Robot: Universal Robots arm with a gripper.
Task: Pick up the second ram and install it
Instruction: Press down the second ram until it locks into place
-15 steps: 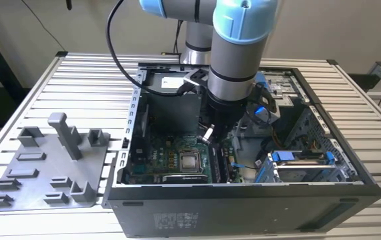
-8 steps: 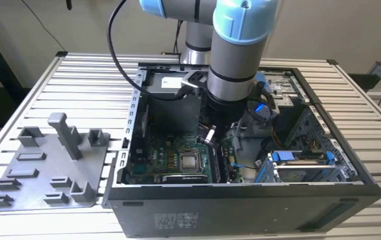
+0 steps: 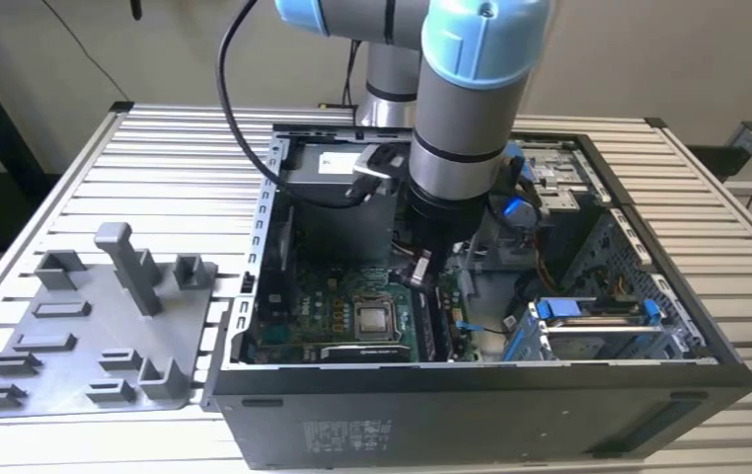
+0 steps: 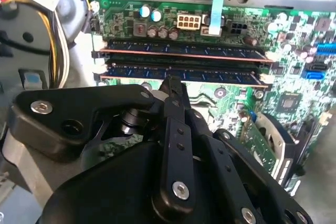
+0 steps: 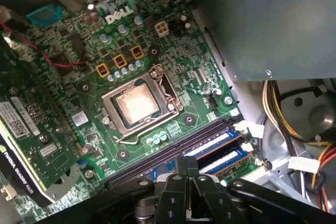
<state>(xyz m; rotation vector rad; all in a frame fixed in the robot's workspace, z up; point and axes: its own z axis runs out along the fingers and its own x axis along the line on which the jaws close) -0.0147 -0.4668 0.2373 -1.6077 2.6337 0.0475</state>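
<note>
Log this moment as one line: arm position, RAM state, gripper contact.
arm: inside the computer case | gripper: over the second ram | ram: lying along its motherboard slot | contact: cannot tell

The gripper was matt black metal with bright steel screws. The second ram showed a dark blue board with a coppery edge strip. The motherboard looked glossy green. At its centre, the processor socket had a dull metal frame. The computer case was matt dark grey metal.
</note>
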